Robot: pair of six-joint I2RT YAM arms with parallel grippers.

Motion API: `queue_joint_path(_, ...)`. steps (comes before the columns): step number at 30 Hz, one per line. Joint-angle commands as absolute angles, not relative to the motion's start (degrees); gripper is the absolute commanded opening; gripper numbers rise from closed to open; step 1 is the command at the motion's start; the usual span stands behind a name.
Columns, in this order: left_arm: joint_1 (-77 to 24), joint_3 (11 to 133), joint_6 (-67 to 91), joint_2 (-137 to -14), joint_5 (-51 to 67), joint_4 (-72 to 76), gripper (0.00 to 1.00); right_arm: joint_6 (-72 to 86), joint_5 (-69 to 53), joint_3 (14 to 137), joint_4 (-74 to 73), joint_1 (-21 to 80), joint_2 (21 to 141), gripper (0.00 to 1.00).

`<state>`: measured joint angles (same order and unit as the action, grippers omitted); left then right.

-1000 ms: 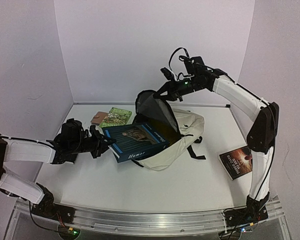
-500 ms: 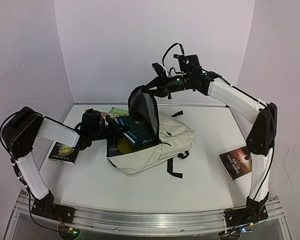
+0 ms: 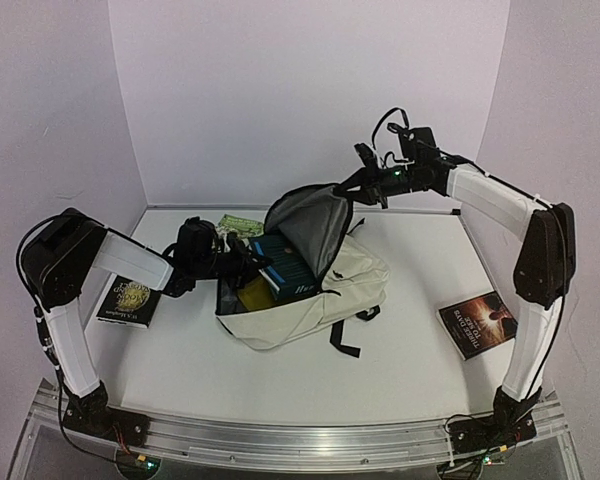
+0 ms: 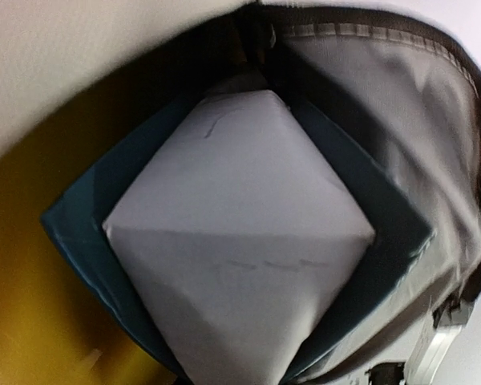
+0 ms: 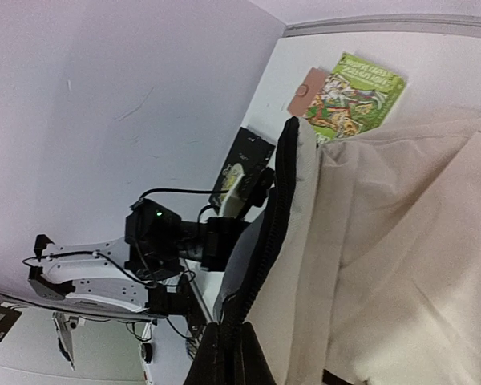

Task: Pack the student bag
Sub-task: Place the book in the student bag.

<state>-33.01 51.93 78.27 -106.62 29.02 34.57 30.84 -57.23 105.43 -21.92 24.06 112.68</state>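
The student bag (image 3: 332, 292), cream fabric with black zippers, lies in the middle of the table with its mouth facing left. My right gripper (image 3: 360, 186) (image 5: 231, 325) is shut on the flap's black zipper edge (image 5: 280, 208) and holds the grey-lined flap (image 3: 315, 225) up. My left gripper (image 3: 242, 260) is shut on a blue book (image 3: 285, 268) (image 4: 80, 224) whose far end sits inside the bag's mouth. The left wrist view shows the book's white page edge (image 4: 240, 241) against the grey lining (image 4: 401, 120). The left fingers themselves are hidden there. Something yellow (image 3: 252, 292) (image 4: 32, 289) lies in the bag beside the book.
A green book (image 3: 238, 222) (image 5: 353, 88) and a small brown item (image 5: 305, 90) lie at the back left. A dark book (image 3: 127, 300) rests under my left arm, and another dark book (image 3: 477, 325) lies at the right. White walls close the back and sides.
My left arm has carried the blue book from outside the bag's mouth into it. My right gripper has swung right with the flap, opening the mouth wider.
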Motion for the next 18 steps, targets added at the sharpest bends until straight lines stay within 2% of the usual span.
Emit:
queue_joint_path(1,-36.06,56.87,72.51,-105.69,41.08,30.58,0.0,26.01,-54.67,105.74,-23.51,23.9,108.92,0.0)
queue_joint_path(6,-36.66,60.99,75.86,-113.16,42.3,34.3,0.02,25.73,-54.67,106.95,-23.47,23.9,109.54,0.0)
queue_joint_path(8,-36.65,61.63,77.05,-115.05,39.14,34.28,0.11,25.42,-54.71,106.7,-23.49,23.9,109.27,0.0)
queue_joint_path(11,-36.42,61.23,78.6,-116.14,34.41,32.66,0.3,22.7,-53.79,105.8,-25.44,23.67,108.42,0.0)
queue_joint_path(14,-36.04,62.03,75.81,-114.32,29.49,22.82,0.47,14.11,-48.96,107.45,-33.04,22.75,108.65,0.0)
queue_joint_path(18,-35.95,66.61,69.84,-112.13,25.42,7.87,0.63,5.34,-41.62,108.09,-42.7,19.21,108.85,0.0)
